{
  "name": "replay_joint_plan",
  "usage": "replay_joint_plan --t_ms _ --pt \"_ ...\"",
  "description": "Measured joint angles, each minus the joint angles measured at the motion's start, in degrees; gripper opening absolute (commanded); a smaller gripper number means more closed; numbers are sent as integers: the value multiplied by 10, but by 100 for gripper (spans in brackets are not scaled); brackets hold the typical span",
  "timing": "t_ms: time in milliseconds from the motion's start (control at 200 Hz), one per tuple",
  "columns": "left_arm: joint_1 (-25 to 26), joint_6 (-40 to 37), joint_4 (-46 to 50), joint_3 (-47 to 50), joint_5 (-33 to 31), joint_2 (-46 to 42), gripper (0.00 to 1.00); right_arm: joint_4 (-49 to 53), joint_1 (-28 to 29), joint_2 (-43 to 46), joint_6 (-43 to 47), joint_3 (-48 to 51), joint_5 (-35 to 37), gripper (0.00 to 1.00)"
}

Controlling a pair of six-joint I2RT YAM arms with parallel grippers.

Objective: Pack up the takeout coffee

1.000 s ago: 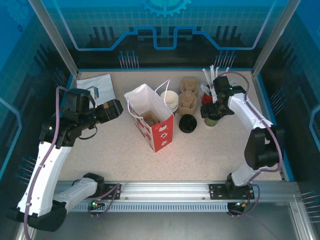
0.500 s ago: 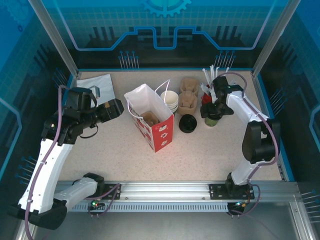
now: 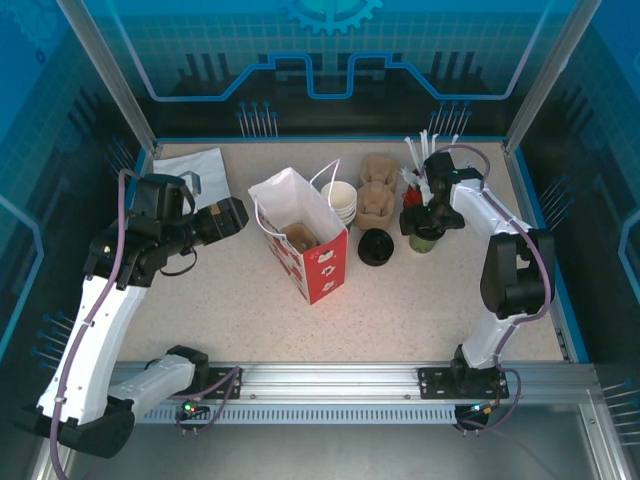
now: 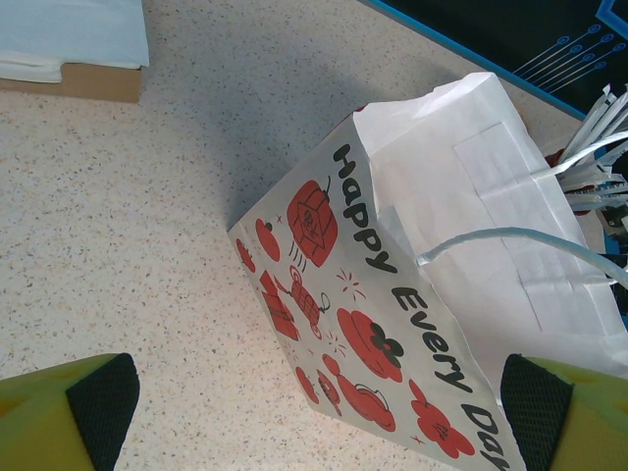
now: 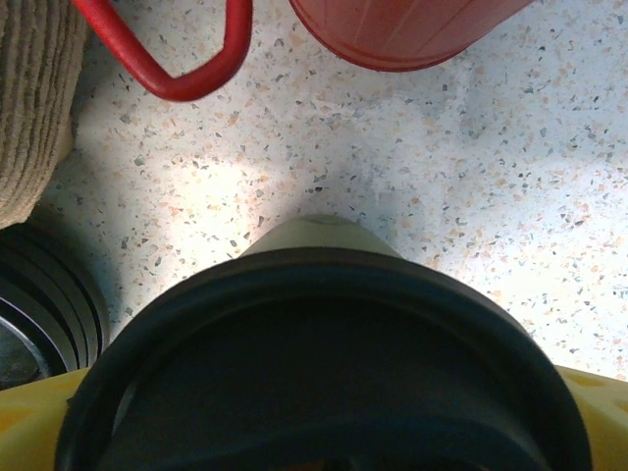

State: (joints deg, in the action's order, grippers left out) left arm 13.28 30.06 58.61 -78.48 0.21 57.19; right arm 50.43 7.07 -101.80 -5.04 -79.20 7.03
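Observation:
The takeout coffee (image 3: 423,241) stands on the table at the right, a paper cup with a pale green side (image 5: 319,235) under a round black lid (image 5: 324,363). My right gripper (image 3: 424,222) hangs right over it, open, with a yellow finger (image 5: 29,412) on each side of the lid (image 5: 324,432); I cannot tell whether they touch it. The cup rests on the table. My left gripper (image 3: 235,213) is open with nothing between its fingers (image 4: 319,407), left of the red-and-white paper bag (image 3: 300,240) and pointing at its printed side (image 4: 392,324).
The bag stands open with a brown carrier (image 3: 300,237) inside. Behind it are stacked white cups (image 3: 341,200) and brown cup carriers (image 3: 377,195). A stack of black lids (image 3: 376,247) and a red cup of straws (image 3: 413,192) flank the coffee. A flat white bag (image 3: 195,172) lies far left.
The right arm's elbow has swung inward and back while its gripper stays over the cup. The left arm has hardly moved.

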Motion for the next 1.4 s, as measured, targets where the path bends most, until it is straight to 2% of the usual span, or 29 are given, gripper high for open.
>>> replay_joint_plan --t_ms 440,755,1196,1401 --pt "0 0 0 0 0 1 99 1 0 6 10 3 0 85" --pt "0 0 -1 0 0 1 99 19 0 61 11 8 1 83" --pt "-2 34 -23 0 24 35 99 131 4 247 6 -4 -20 81" --pt "-52 46 -42 -14 52 85 98 193 47 282 -10 -82 -42 81"
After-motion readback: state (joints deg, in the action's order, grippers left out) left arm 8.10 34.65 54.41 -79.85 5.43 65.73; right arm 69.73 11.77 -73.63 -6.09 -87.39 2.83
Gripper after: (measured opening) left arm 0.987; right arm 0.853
